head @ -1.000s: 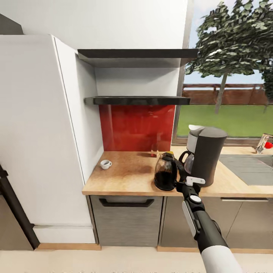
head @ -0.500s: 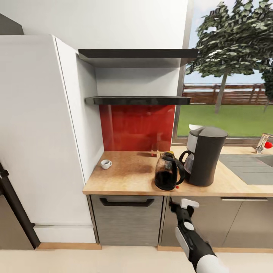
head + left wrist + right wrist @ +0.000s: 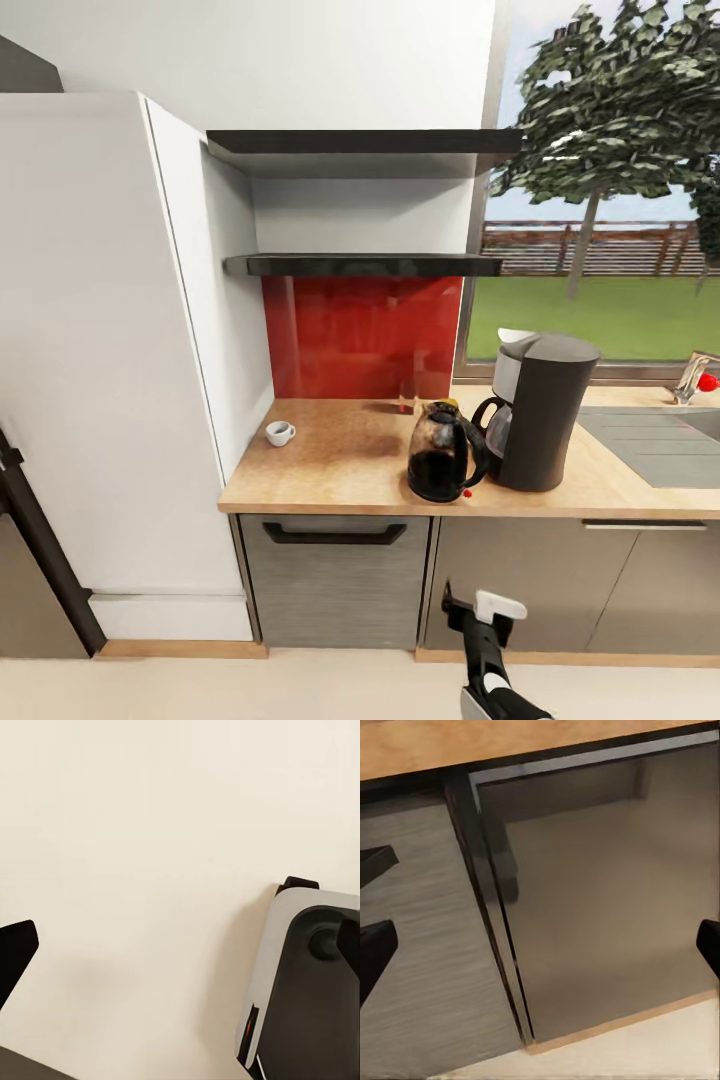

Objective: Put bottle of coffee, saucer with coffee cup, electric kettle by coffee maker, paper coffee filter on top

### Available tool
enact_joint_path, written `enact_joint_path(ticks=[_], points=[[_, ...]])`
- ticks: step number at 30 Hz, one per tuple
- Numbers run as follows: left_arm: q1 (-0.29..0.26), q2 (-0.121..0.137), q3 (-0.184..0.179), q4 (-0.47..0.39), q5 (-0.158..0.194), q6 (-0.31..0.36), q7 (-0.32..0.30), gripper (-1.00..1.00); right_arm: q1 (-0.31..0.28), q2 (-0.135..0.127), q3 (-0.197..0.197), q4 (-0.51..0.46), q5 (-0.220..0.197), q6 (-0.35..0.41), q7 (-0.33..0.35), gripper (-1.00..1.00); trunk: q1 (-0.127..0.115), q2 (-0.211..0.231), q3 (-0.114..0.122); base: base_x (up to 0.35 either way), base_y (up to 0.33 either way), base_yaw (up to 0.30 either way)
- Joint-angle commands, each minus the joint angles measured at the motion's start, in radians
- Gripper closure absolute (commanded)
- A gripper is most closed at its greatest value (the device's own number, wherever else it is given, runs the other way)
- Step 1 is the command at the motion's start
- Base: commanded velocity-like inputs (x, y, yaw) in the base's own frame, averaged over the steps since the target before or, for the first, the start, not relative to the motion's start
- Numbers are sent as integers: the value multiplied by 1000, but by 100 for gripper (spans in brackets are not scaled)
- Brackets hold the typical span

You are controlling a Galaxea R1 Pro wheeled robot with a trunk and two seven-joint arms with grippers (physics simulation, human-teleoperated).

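**Beige wood-grain worktop, kettle set beside coffee machine**

Beige wood-grain kitchen countertop (image 3: 330,460) runs from a tall white cabinet (image 3: 100,340) towards an inset steel sink (image 3: 660,445). Tiny white coffee cup (image 3: 279,433) sits at the worktop's left end, near the cabinet side. Thin dark floating kitchen shelf (image 3: 362,265) hangs above a red glossy backsplash (image 3: 360,335). Squat dark translucent electric kettle (image 3: 441,453) stands near the front edge, just beside the tall black coffee maker (image 3: 540,410) on its right. Small jar at the backsplash foot: too small to identify. Right gripper (image 3: 478,607) hangs below the worktop, facing dark grey cabinet fronts (image 3: 607,907); fingers spread, holding nothing. Left gripper (image 3: 15,952) points at pale floor (image 3: 150,855); state cannot be told.
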Motion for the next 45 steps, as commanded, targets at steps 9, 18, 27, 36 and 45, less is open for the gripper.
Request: enact_joint_path(ticks=[9,18,27,36,45], points=[[1,-1,-11,0,5,-1,4,-100,0,-9,-7,81,0,218,5,-100,0,-1,0,0,0,0],[13,-5,-14,10,5,1,4,-100,27,-17,-6,103,6,599,21,-100,0,-1,0,0,0,0],[15,-6,-13,14,6,4,7,-100,37,-67,-6,104,8,702,171,-100,0,-1,0,0,0,0],[15,3,-11,15,7,9,4,-100,38,-82,-7,104,7,706,175,-100,0,-1,0,0,0,-26],[15,1,-11,15,7,13,2,-100,54,-82,-6,104,6,705,176,-100,0,-1,0,0,0,-267]])
